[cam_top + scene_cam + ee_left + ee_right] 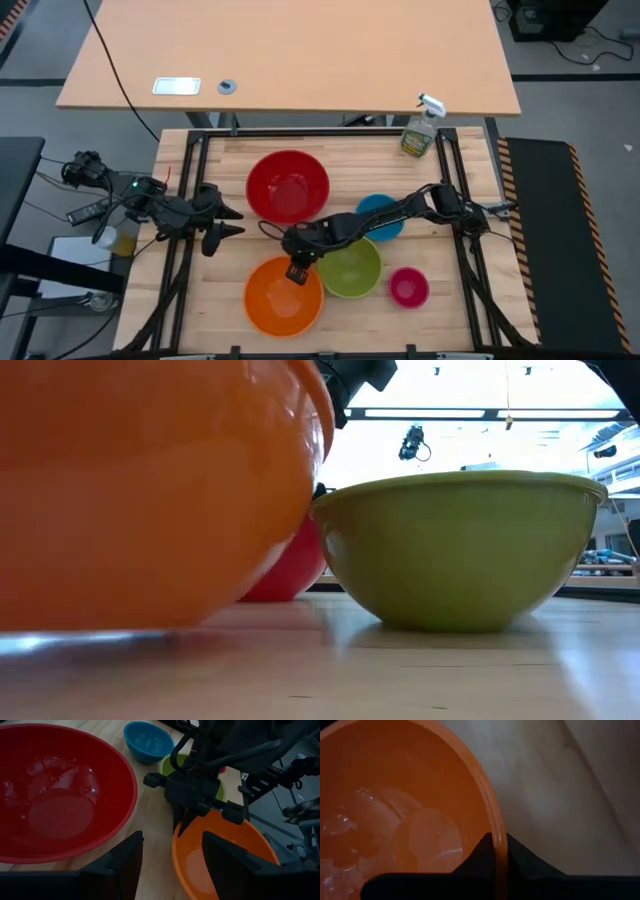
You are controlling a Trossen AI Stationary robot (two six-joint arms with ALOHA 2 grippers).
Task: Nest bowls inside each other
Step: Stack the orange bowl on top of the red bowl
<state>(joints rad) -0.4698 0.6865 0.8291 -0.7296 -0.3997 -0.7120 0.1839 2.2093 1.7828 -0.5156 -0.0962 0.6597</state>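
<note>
The orange bowl (283, 297), at the table's near edge beside the lime green bowl (350, 267), is pinched at its rim by the right gripper (297, 270), presumably for lifting into the red bowl (288, 186), while the left gripper (232, 222) is held half open, empty, near the red bowl

Tan desk (300, 50), grey floor (570, 100)

right hand (297, 270) clamped — left hand (232, 221) half open

No readable text, labels, or numbers anywhere.
</note>
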